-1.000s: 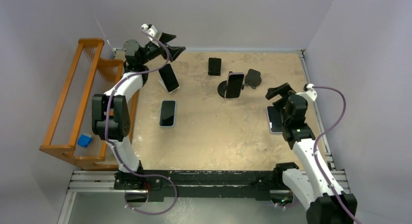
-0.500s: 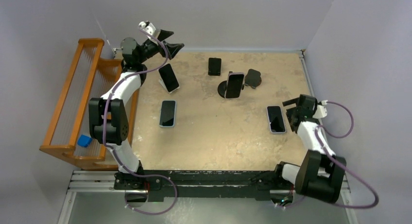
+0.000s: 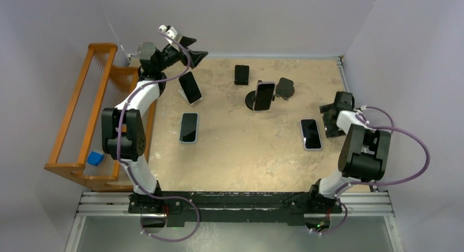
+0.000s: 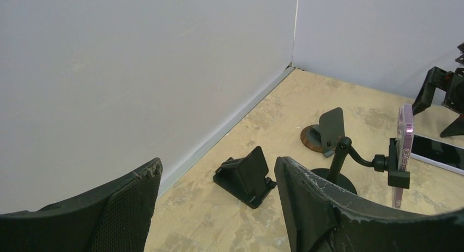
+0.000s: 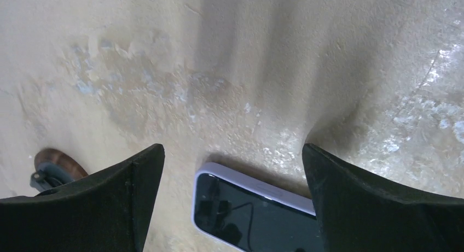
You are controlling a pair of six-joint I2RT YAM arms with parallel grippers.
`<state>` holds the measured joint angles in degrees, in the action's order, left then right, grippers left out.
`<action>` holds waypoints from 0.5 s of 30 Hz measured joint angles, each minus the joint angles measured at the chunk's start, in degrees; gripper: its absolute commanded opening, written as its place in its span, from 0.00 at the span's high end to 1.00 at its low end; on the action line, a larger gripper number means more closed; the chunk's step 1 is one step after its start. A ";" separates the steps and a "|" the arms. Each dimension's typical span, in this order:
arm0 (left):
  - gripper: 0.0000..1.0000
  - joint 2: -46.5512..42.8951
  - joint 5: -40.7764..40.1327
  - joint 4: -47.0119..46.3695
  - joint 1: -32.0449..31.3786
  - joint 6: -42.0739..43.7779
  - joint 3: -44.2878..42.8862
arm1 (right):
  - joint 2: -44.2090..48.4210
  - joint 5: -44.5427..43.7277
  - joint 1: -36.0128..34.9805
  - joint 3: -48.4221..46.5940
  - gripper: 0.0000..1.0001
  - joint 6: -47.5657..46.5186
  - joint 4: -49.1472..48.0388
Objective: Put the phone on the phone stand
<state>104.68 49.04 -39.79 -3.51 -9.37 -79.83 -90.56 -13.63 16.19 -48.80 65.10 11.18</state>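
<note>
A phone in a lavender case [image 3: 310,134] lies flat, screen up, on the right of the table. My right gripper [image 3: 328,121] is open just to its right. In the right wrist view one end of this phone [image 5: 257,208] lies on the table below my open right gripper [image 5: 234,148], untouched. My left gripper [image 3: 196,48] hangs open at the back left, holding nothing. Between its open jaws, the left wrist view shows an empty black wedge phone stand [image 4: 245,175] on the table beyond my left gripper [image 4: 218,162]. This stand [image 3: 241,74] sits at the back centre.
One phone [image 3: 190,88] leans on a stand below the left gripper and another phone [image 3: 189,127] lies flat nearby. A gooseneck stand holds a phone [image 3: 264,95], with an empty wood-based stand [image 3: 284,88] beside it. An orange rack [image 3: 82,115] lines the left edge.
My right arm has lowered its gripper to just over the table, on the lavender phone's right side. The left gripper has hardly moved.
</note>
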 measured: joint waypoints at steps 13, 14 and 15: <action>0.26 -0.02 -0.28 0.35 0.00 0.37 0.07 | -1.49 1.88 0.13 -1.29 0.02 0.50 -0.87; 0.26 -0.02 -0.28 0.02 0.00 0.04 0.13 | -0.83 2.69 0.11 -0.72 0.02 0.50 -0.85; 0.25 -0.02 -0.28 -0.31 0.00 -0.13 0.35 | -0.09 3.30 -0.07 -0.11 0.02 0.52 -0.48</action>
<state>104.66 48.75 -40.10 -3.51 -9.50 -79.48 -90.65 -10.33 16.12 -48.90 65.63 10.70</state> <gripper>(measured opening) 0.742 0.984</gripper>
